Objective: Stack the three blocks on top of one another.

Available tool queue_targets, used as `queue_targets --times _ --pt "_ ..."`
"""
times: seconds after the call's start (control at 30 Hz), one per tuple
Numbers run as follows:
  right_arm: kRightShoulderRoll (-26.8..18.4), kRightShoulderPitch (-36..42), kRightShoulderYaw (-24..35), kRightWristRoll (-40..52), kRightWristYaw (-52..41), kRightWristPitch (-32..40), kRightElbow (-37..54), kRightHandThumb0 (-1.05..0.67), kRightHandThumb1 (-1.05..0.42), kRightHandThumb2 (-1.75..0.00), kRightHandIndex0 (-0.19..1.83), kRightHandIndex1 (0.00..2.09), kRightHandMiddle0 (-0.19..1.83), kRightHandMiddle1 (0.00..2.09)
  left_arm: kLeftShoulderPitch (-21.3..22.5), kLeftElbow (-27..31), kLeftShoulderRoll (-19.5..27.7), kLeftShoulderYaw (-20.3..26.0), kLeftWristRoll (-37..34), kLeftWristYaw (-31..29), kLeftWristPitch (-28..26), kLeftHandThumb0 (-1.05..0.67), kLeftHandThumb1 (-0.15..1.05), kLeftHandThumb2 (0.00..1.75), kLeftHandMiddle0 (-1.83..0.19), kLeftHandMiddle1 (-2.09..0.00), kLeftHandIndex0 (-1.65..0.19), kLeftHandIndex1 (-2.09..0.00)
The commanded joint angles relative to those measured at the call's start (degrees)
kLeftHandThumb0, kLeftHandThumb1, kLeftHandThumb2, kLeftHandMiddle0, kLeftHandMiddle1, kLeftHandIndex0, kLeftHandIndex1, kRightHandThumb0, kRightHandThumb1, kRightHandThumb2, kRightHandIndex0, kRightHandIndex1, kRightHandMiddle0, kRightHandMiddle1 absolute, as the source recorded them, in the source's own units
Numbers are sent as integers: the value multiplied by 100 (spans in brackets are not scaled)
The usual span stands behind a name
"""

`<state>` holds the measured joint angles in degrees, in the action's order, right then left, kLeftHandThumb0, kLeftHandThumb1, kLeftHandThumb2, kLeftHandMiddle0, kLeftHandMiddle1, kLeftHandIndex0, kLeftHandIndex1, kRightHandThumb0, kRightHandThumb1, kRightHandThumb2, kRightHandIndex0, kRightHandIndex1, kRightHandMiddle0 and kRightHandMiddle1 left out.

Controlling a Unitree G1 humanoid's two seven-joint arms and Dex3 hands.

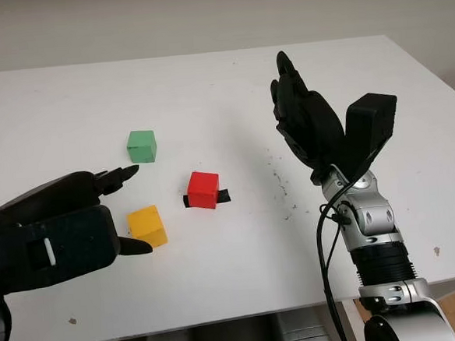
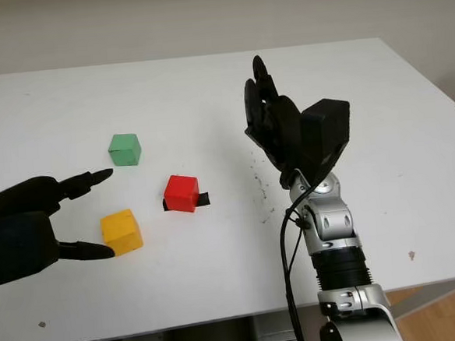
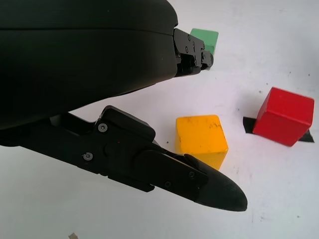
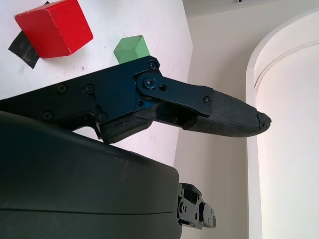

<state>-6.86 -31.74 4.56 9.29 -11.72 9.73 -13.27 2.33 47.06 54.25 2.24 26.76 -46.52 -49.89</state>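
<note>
The white worktop [image 1: 206,86] carries three blocks, all lying apart from one another and none stacked.

The left hand [image 1: 98,215] holds nothing and hovers low over the near-left part of the worktop, with one finger above and one below the gap in front of it. The yellow block [image 1: 147,225] sits just ahead of the lower fingertip [image 3: 219,191]; contact between them cannot be confirmed. The green block [image 1: 141,145] lies beyond the upper fingertip, farther from the robot. The red block [image 1: 204,189] lies past the yellow block, on the side toward the right hand, and stands on a short strip of black tape [image 1: 223,196] that projects from under it on both sides.

The right hand [image 1: 305,114] is raised above the worktop, well apart from all three blocks, with its fingers extended upward and holding nothing. Its wrist section is bare metal, with a black cable [image 1: 324,249] running alongside.

Small dark specks [image 1: 279,184] mark the worktop between the red block and the right hand. No brand, label or legible writing appears on the blocks or the hands.
</note>
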Motion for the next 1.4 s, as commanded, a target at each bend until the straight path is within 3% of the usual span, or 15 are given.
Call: queue_targets --times 0.0,0.23,0.43,0.7,0.97,1.37 --pt "-60 -120 39 13 -13 3 21 -83 -105 -73 -19 0 -19 0 -88 301 -39 -108 41 100 -2 -85 100 6 8 -5 -2 -5" --pt "-107 -118 54 6 0 84 79 -83 -105 -73 -19 0 -19 0 -322 113 -135 -430 375 500 250 -86 99 5 9 -5 -2 -5" --pt "-103 -111 70 31 -27 21 60 -82 -105 -73 -19 0 -19 0 -578 -93 -263 -829 1273 1049 755 -90 101 6 4 -7 -5 -7" --pt "-126 -105 83 24 -68 16 62 -83 -105 -73 -19 0 -19 0 -663 -352 -697 -1173 2416 1095 997 -85 103 6 1 -7 -13 -10" --pt "-120 -97 94 15 -74 -16 60 -83 -105 -72 -19 0 -19 0 -630 -600 -1158 -1044 2837 936 1326 -85 104 6 -3 -7 -21 -13" --pt "-131 -89 108 31 -73 33 110 -83 -105 -72 -19 0 -19 0 -520 -897 -1654 -785 2870 767 1533 -83 102 5 -15 -8 -41 -22"
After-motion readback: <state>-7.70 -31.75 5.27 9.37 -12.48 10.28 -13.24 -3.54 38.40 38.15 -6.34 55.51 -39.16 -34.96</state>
